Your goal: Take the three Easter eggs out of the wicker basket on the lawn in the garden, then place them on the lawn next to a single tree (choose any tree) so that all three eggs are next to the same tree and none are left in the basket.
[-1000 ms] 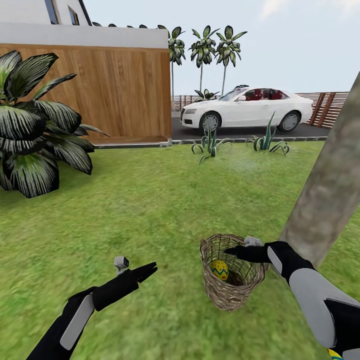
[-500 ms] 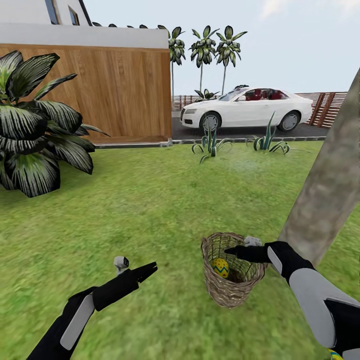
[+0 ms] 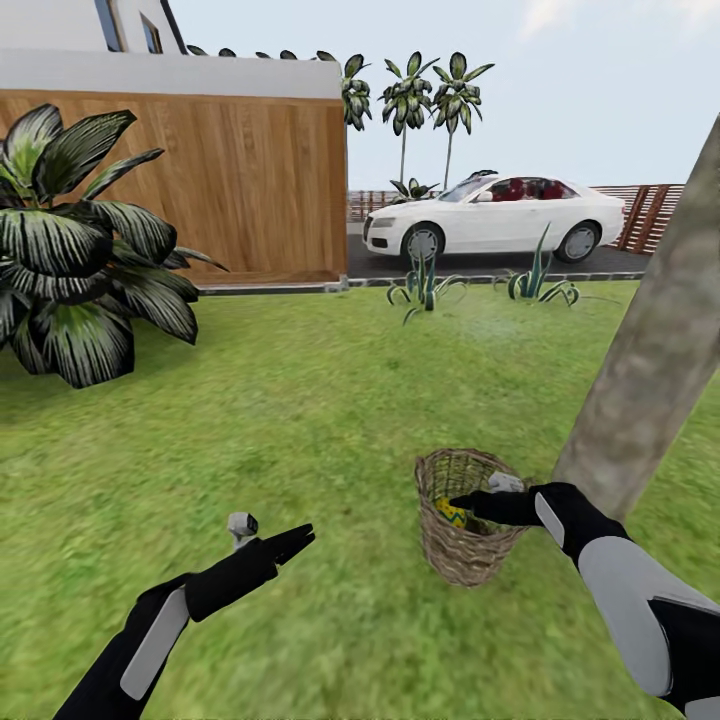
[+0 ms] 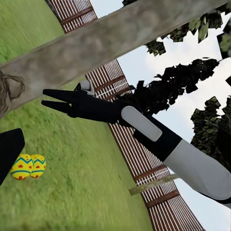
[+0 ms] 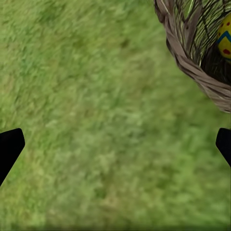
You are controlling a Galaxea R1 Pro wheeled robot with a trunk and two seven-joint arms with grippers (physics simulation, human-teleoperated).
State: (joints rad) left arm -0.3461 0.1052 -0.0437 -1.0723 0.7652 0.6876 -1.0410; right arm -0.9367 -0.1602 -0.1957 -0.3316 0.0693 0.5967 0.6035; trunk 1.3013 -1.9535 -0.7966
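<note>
Wicker basket (image 3: 463,530) upright on lawn (image 3: 300,420) beside tree (image 3: 650,370) trunk; framed slightly farther right and higher than earlier, whole view shifted. Brown open weave; one yellow, blue-zigzag Easter egg (image 3: 452,514) inside. Two more eggs (image 4: 28,166) touching on grass, seen from left wrist. Right pincer (image 3: 462,503) over basket rim, parted, empty. Left pincer (image 3: 300,542) parted, empty, well apart.

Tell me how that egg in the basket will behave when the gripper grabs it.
The egg looks smooth and rounded, so it could slip from the fingers. On the lawn it might roll slightly. The wicker basket looks light, so a bump from the right gripper could tip it.
</note>
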